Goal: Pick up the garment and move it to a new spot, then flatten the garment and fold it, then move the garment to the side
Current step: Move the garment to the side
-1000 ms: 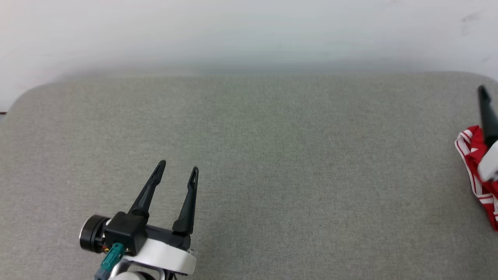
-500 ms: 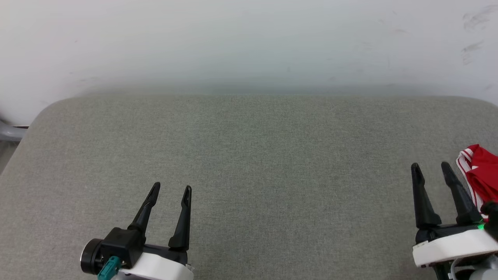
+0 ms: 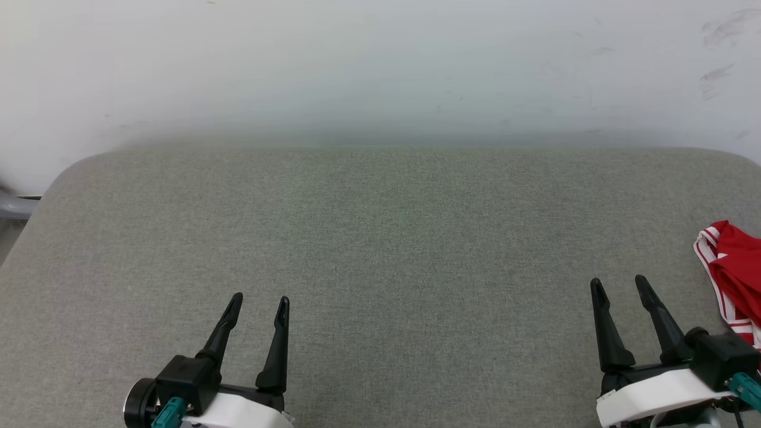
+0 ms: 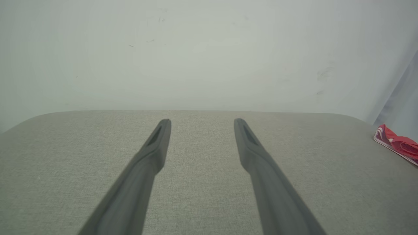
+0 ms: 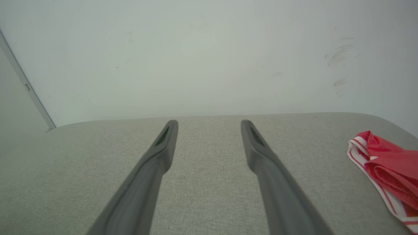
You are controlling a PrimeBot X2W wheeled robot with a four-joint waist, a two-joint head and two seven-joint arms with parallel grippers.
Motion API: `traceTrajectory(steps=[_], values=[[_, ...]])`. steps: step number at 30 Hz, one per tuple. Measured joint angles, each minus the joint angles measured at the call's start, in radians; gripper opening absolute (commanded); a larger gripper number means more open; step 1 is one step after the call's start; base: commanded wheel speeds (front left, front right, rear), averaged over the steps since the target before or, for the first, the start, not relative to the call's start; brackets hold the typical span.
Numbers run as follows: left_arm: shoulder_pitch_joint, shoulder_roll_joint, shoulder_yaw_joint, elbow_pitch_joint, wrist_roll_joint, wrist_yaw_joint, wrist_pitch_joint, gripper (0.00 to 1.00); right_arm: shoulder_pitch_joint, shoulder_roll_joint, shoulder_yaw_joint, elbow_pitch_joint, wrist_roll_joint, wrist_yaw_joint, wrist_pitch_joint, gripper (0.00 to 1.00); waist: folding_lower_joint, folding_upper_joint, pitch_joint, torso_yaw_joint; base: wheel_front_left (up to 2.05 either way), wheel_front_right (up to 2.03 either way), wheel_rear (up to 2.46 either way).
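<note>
The garment [image 3: 736, 270] is a bunched red cloth with white-and-red striped trim, lying at the far right edge of the grey padded surface [image 3: 386, 238] and cut off by the head view's border. The right wrist view has the garment [image 5: 388, 169] at its right, and in the left wrist view the garment [image 4: 396, 145] sits far right. My right gripper [image 3: 618, 285] stands open just left of it, apart from the cloth, with nothing between its fingers. At the lower left, my left gripper [image 3: 259, 299] is open and empty too.
A pale wall [image 3: 380, 65] rises right behind the surface's far edge. The surface has rounded corners, and a grey strip of something [image 3: 12, 205] shows past its left one. A thin metal rail [image 5: 26, 86] runs down the wall at the left of the right wrist view.
The head camera has tilted, shifting the whole picture. My right gripper has come off the garment and drawn back to the lower right. The left gripper has pulled back a little.
</note>
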Motion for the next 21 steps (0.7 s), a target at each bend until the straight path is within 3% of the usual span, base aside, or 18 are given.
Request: traceTrajectory(steps=[21], values=[[0.003, -0.002, 0.008, -0.013, -0.009, -0.001, 0.0, 1.0, -0.017, 0.018, -0.005, 0.014, 0.016, 0.0, -0.006, 1.0, 0.0, 0.0001, 0.001, -0.003, 0.0, 0.0, 0.0]])
